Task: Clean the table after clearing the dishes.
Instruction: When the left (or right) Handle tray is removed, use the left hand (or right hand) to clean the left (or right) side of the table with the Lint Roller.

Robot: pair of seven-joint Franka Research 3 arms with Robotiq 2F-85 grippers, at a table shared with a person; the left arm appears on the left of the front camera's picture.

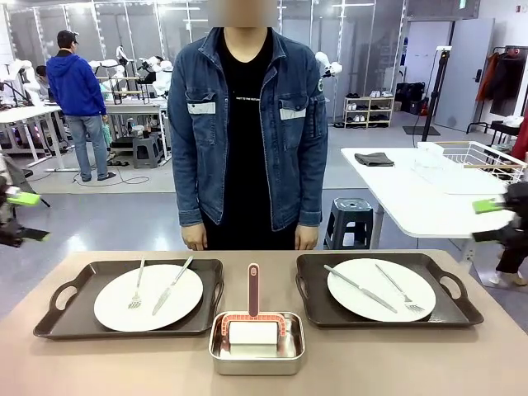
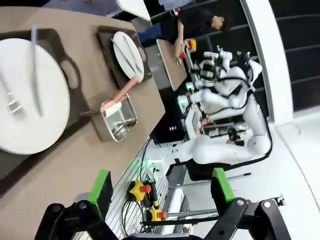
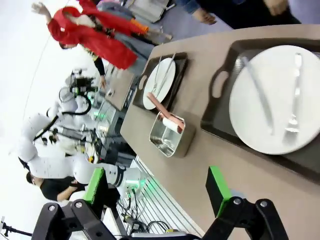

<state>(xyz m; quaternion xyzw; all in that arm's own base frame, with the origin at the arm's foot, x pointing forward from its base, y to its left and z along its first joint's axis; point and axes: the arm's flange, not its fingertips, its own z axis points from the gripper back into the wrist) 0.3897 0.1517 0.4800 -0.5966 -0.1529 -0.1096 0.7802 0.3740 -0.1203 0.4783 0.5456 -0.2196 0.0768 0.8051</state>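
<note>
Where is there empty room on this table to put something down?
The table is bare along the near edge: left of the steel pan, before the left tray, and right of it, before the right tray. The middle is crowded: the pan sits close to both trays.

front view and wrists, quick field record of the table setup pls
table: tan, person standing at far side
left tray: white plate, fork, knife
right tray: white plate, knife, fork
middle: steel pan holding pink-handled cleaning tool
left pincer: open, empty
right pincer: open, empty
</note>
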